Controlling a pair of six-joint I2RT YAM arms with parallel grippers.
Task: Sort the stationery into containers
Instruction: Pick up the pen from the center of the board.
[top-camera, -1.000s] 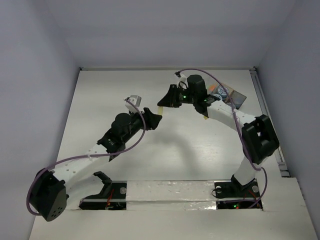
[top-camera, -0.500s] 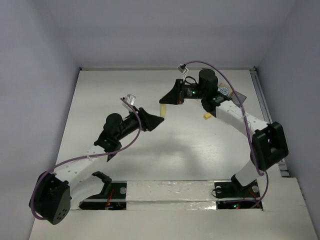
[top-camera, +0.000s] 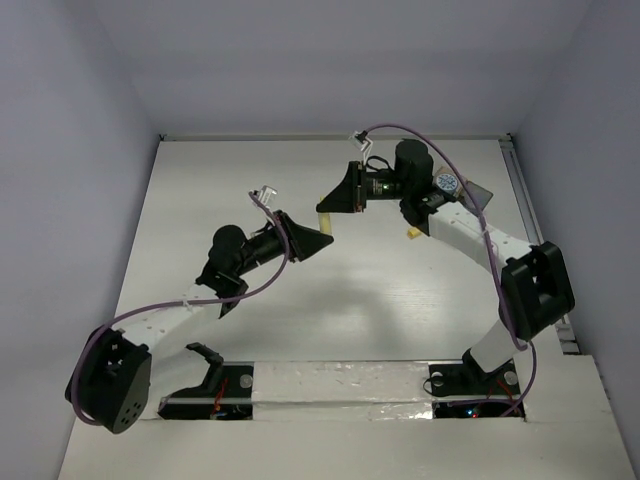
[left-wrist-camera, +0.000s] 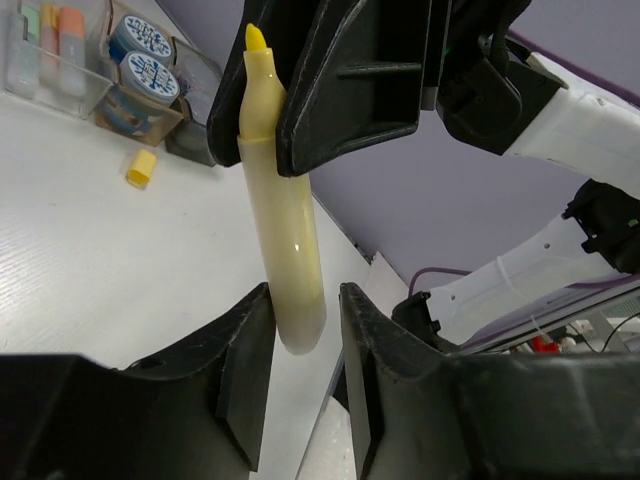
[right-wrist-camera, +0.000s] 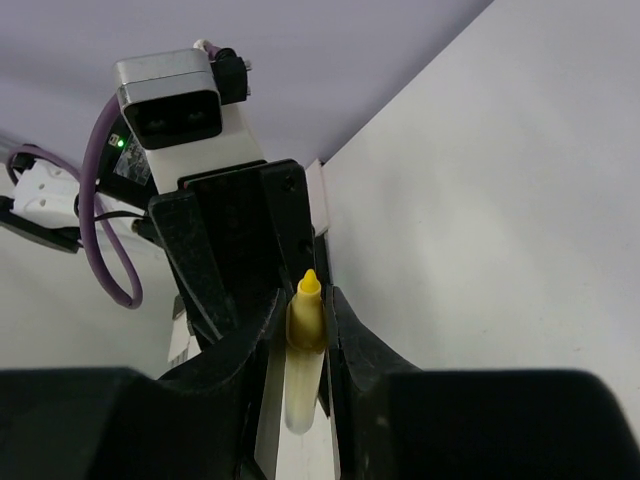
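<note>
Yellow marker (top-camera: 323, 216), uncapped, held over the middle of the table (top-camera: 250, 180), seen from the top camera. Clamped at one end by right gripper (top-camera: 326, 205). Left gripper (top-camera: 322, 240) set at the marker's other end, on the left-arm side. Loose yellow cap (top-camera: 411, 232) lying on the table to the right of both, beside the right arm. Dark tray (top-camera: 481, 193) at the far right.

Left wrist view: marker's blunt end down between left fingers (left-wrist-camera: 245, 370), one on each side, jaws narrow. Sliver of gap on one side, so not pressed tight. Higher up, right gripper's black fingers pinched on the barrel just below the yellow tip. Beyond, clear box (left-wrist-camera: 60, 85) with pastel sticks (left-wrist-camera: 70, 25) standing in it, two blue-white-lidded jars (left-wrist-camera: 153, 77) just beside it, cap lying apart in front of them.

Right wrist view: fingers closed tight on the marker, tip poking out above them, barrel running down between them, blunt end in sight. Left gripper's body and camera straight ahead, close.
</note>
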